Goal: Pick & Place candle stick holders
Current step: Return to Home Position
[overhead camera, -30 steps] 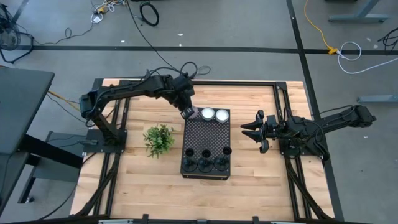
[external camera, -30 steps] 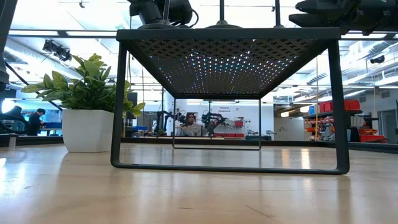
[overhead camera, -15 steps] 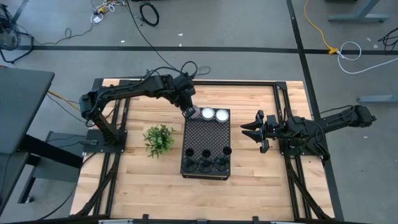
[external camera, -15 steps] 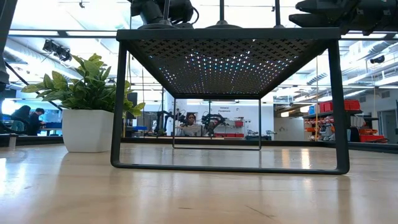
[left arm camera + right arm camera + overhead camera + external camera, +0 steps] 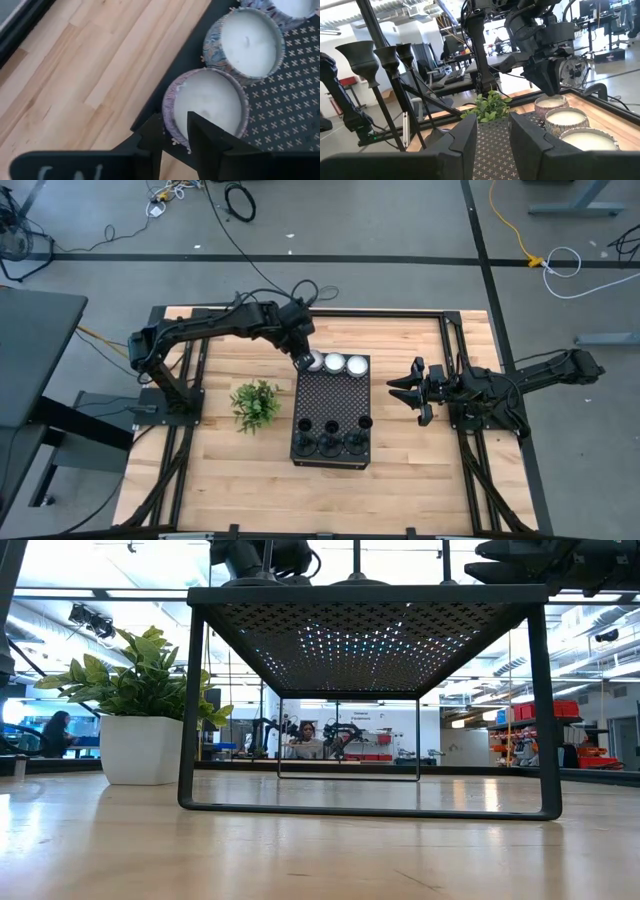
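Note:
Three slim black candle stick holders (image 5: 327,430) stand on their round bases in a row along the near edge of the black perforated box (image 5: 332,400). Their cup tops show in the right wrist view (image 5: 357,54). Three white round candles are in a row at the box's far edge (image 5: 345,363). My left gripper (image 5: 306,361) is part open at the leftmost candle (image 5: 210,102) at the box's far left corner. My right gripper (image 5: 402,391) hangs open and empty to the right of the box. My left gripper has let go of the leftmost candle's rim (image 5: 169,107) on the side toward the box's left edge. One finger (image 5: 152,132) is outside the wall and one (image 5: 202,132) is over the wax. The fingers come from above, pointing down. The candle is level; its base rests on the box.
A small potted plant (image 5: 255,405) stands on the table left of the box. The box is a raised stand on thin legs (image 5: 190,700) with open space beneath. There is bare wood in front of the box and at its right. People show in the room behind.

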